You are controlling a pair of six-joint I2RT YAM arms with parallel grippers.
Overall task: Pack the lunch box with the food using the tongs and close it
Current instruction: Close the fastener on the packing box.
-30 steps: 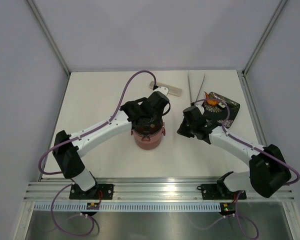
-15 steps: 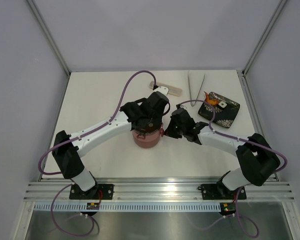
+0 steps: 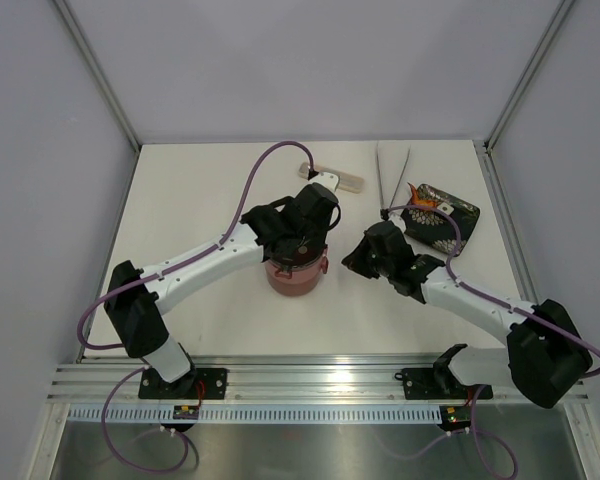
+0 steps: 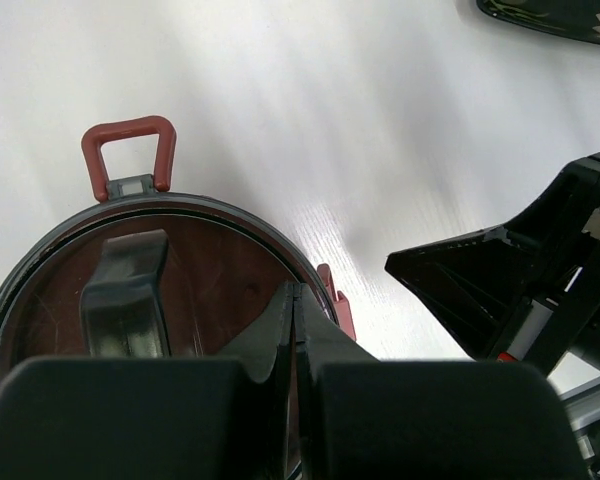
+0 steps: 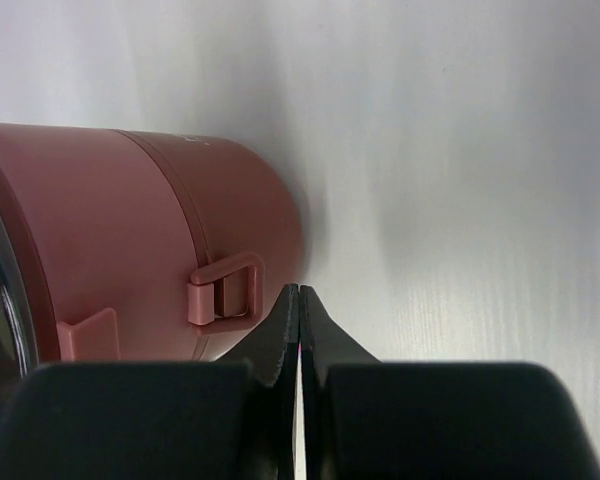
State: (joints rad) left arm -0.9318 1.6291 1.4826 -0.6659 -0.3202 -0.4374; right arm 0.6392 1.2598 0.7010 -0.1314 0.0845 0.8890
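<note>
Left wrist view: glossy round lid [image 4: 200,270] and red loop latch [image 4: 128,150] beyond the left fingers [image 4: 268,335], pressed together. Right wrist view: matte dusty pink lunch box [image 5: 120,230] beside the right fingers [image 5: 276,340], also together.

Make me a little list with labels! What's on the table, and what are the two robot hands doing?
Lunch box: round dusty pink stacked lunch box, grey lid on top
Left gripper: shut, over the lid
Right gripper: shut, tips beside the box's side clasp
Tongs: slim silver metal tongs, lying at the back
Food: orange-red pieces on the black patterned tray
</note>
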